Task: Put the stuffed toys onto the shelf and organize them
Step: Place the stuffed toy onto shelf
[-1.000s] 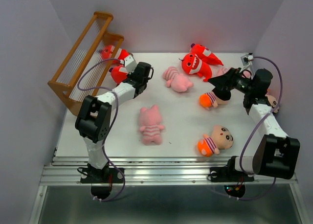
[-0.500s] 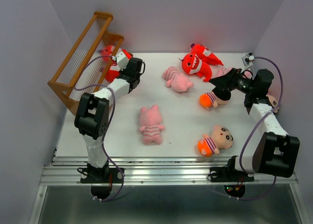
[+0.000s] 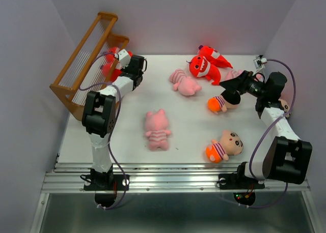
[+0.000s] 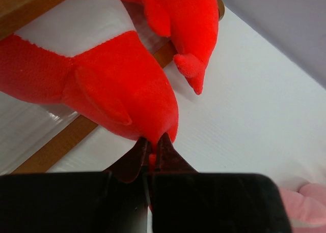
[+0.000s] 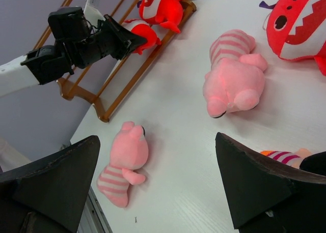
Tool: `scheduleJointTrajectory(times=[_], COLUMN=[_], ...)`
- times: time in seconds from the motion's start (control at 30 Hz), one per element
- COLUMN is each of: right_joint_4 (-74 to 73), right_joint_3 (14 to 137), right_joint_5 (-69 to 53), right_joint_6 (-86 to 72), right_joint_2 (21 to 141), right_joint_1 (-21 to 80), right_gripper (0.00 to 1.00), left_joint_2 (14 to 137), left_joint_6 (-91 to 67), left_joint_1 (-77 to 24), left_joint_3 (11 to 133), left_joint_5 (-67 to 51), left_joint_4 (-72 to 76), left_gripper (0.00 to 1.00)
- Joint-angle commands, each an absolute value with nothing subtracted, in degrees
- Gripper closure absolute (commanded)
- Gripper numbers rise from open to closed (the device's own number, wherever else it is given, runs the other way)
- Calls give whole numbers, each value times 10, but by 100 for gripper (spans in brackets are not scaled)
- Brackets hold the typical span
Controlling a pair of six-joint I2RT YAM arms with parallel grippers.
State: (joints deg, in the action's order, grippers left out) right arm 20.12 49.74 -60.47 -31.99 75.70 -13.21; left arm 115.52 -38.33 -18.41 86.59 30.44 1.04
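At the shelf's (image 3: 71, 73) lower rail, my left hand (image 4: 153, 144) pinches one red monster (image 4: 119, 88) by a thin corner: risk, slipping free and rolling onto the worktop (image 4: 244, 106).

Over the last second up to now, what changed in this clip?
The left gripper, shut on a red monster, swung away from its base toward the shelf, bringing the toy to the shelf's lowest rail beside another red monster. Nothing was let go. The right gripper stayed open above a boy doll; the pink pigs and other loose toys did not shift.
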Motion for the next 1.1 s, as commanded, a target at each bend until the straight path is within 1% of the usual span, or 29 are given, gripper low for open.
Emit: scheduleJointTrajectory(times=[0.0,0.27,0.47,0.7,0.83,1.07], right_joint_4=[233,236,241,247,250,254], right_joint_3=[496,495,495,491,490,490], right_joint_5=[-619,-623,-627,-628,-629,-632], right_joint_6=[-327,-330,-330,-333,-337,-340], right_joint_2=[762,770,777,779,780,780], right_joint_1=[-140,-145,-145,-145,-145,-150], right_gripper=[0,0,0,0,0,0], left_joint_2=[1169,1208,1214,1205,1188,1144], left_joint_6=[-351,-335,-321,-290,-277,-257], left_joint_1=[-176,-163,-147,-123,-122,-123], left_joint_3=[909,940,946,937,914,839], left_joint_5=[317,299,280,213,188,137], left_joint_4=[25,26,32,49,74,120], left_gripper=[100,100,100,100,100,100])
